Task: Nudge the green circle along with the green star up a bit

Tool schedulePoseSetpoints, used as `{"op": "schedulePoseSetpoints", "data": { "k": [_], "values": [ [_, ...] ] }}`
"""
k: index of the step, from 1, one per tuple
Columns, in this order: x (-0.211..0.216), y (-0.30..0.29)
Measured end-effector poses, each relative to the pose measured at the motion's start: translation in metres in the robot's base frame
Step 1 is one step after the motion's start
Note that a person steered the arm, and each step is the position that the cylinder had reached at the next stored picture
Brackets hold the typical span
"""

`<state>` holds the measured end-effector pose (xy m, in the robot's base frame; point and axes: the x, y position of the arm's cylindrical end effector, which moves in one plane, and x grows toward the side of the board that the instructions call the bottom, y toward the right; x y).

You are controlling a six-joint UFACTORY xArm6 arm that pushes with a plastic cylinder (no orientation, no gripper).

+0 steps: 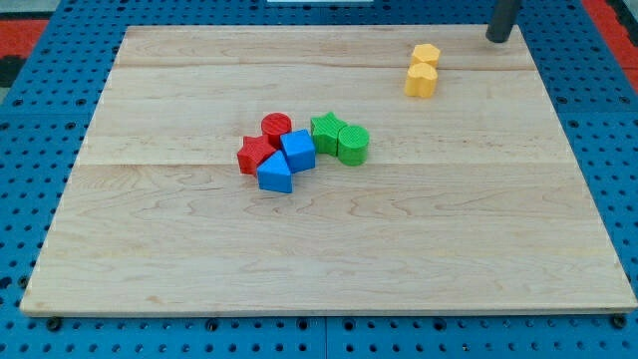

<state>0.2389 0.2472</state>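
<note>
The green circle (pixel 353 145) sits near the middle of the wooden board (pixel 329 259), touching the green star (pixel 326 132) on its left. My tip (pixel 496 39) is at the view's top right, at the board's far edge. It is far from both green blocks, up and to their right.
A red circle (pixel 276 127), red star (pixel 255 155), blue cube-like block (pixel 297 150) and blue triangle-like block (pixel 275 174) cluster just left of the green star. Two yellow blocks (pixel 423 70) sit together at the top right, left of and below my tip.
</note>
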Motion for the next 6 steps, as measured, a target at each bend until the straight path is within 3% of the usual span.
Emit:
{"op": "schedulePoseSetpoints", "data": {
  "k": [3, 4, 6],
  "values": [
    [0.17, -0.088],
    [0.19, -0.104],
    [0.192, -0.202]
  ]
}}
